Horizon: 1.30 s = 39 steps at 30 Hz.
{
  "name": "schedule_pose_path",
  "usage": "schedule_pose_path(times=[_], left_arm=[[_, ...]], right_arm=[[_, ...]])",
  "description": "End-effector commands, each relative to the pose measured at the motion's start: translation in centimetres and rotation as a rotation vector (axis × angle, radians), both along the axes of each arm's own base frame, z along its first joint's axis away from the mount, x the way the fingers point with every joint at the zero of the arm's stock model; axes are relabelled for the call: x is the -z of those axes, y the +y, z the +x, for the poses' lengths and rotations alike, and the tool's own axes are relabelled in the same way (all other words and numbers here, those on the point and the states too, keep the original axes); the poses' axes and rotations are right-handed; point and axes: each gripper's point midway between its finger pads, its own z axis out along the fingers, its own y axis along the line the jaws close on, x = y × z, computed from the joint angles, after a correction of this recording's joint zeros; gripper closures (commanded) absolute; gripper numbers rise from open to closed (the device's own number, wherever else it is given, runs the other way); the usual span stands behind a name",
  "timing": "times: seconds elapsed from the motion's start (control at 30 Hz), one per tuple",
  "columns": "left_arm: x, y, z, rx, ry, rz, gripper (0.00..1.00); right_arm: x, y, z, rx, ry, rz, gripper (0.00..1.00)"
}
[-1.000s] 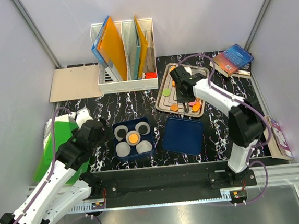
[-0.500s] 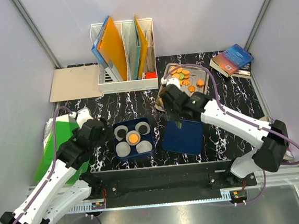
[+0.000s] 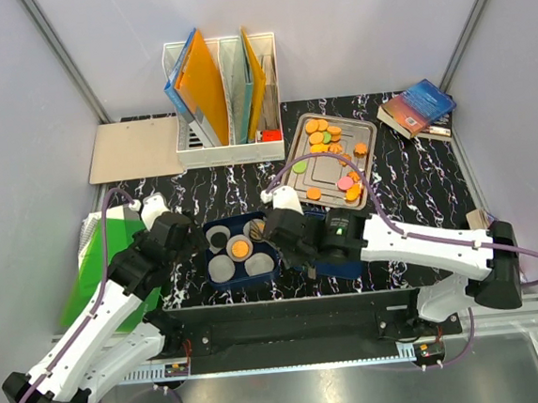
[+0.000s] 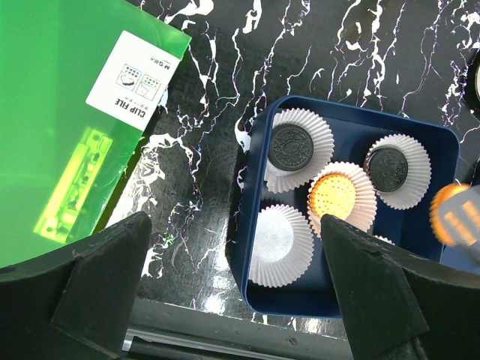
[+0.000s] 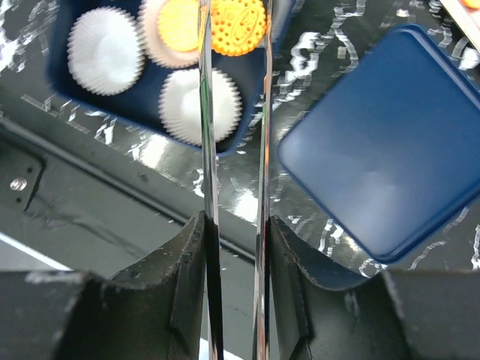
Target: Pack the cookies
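The blue box point(image 4: 246, 247) held white paper cups point(image 4: 279, 236): two with black cookies point(image 4: 291, 146), one with an orange cookie point(image 4: 334, 193). More cookies point(image 3: 320, 133) lay on the far tray point(image 3: 368, 129). The right jaws gripped metal tongs holding a round orange dotted cookie point(image 5: 238, 26) over the box's right side. The left jaws gaped, holding nothing.

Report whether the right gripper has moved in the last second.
Yes. The right gripper left the metal tray and swung near-left; its jaws now sit at the blue box's right side, holding tongs that pinch an orange cookie.
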Motion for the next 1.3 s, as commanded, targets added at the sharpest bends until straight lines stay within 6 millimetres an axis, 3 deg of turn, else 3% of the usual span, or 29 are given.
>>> schedule_pose_path(times=[0.0,0.23,0.63,1.27], left_arm=[[-0.7,-0.1,0.5,-0.017,-0.031,-0.020,0.01],[-0.9,0.1,0.4,-0.020,-0.042,-0.020,0.01],[-1.0,0.6,0.1,-0.047,-0.054,-0.022,0.01],[-0.9,0.6,0.2,-0.050,-0.049,-0.017,0.01]], right_arm=[[-1.8,3.2,-0.8,-0.027,-0.046,0.055,0.64],[-1.3,7.2,-2.5,-0.126,-0.029,0.079,0.64],[-1.9,10.6,-4.1,-0.227,-0.008,0.105,0.64],[0.2,10.2,-5.2,-0.233,0.034,0.063,0.64]])
